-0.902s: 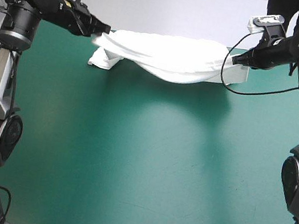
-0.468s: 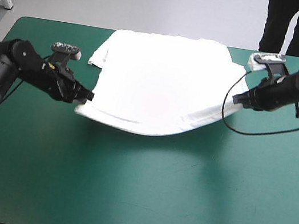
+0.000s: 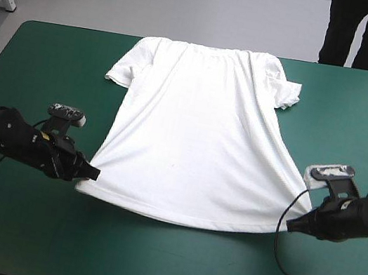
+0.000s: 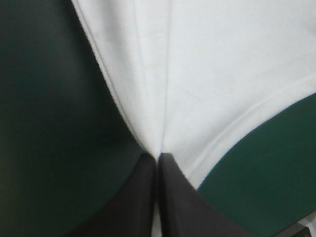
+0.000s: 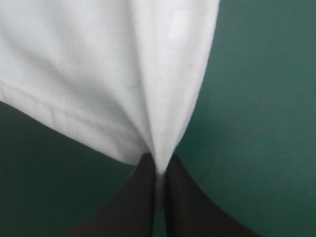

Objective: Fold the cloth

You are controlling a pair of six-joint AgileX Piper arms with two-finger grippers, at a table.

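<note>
Left gripper (image 3: 91,172) and right gripper (image 3: 291,225) each pinch a hem corner of the T-shirt (image 3: 195,132), at 8 and 4 o'clock. Only the shirt's far end lies on the table (image 3: 162,262), hem held up in the air, collar at 12. Best: lower both corners evenly, hem taut, before letting go.

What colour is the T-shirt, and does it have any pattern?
Plain white T-shirt, no pattern visible; the high view shows it best.
</note>
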